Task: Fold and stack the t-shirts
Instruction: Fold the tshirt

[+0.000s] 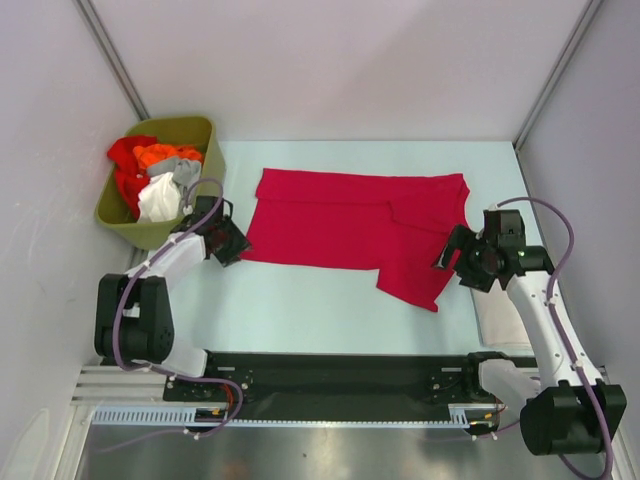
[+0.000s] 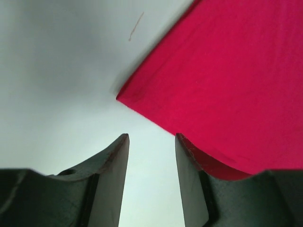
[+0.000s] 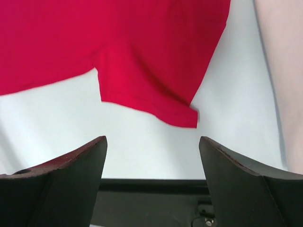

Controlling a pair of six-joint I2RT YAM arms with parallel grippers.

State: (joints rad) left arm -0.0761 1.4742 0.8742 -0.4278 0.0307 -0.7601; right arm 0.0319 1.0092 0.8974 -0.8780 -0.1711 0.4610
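A crimson-red t-shirt [image 1: 345,225] lies across the middle of the table, its far side folded over and one sleeve [image 1: 415,275] pointing toward the near edge. My left gripper [image 1: 228,240] stands open at the shirt's left near corner. In the left wrist view only bare table shows between the fingers of the left gripper [image 2: 151,137], and the red cloth [image 2: 227,80] runs along the outside of the right finger. My right gripper [image 1: 455,258] hangs open beside the sleeve. In the right wrist view the right gripper [image 3: 152,139] holds nothing, with the sleeve hem [image 3: 156,101] just ahead. An off-white t-shirt [image 1: 500,315] lies folded under the right arm.
An olive-green bin [image 1: 195,135] at the back left holds red, orange, grey and white t-shirts [image 1: 160,175]. White walls close in the table on three sides. The black base rail [image 3: 151,198] runs along the near edge. The off-white cloth [image 3: 284,71] shows at the right edge of the right wrist view.
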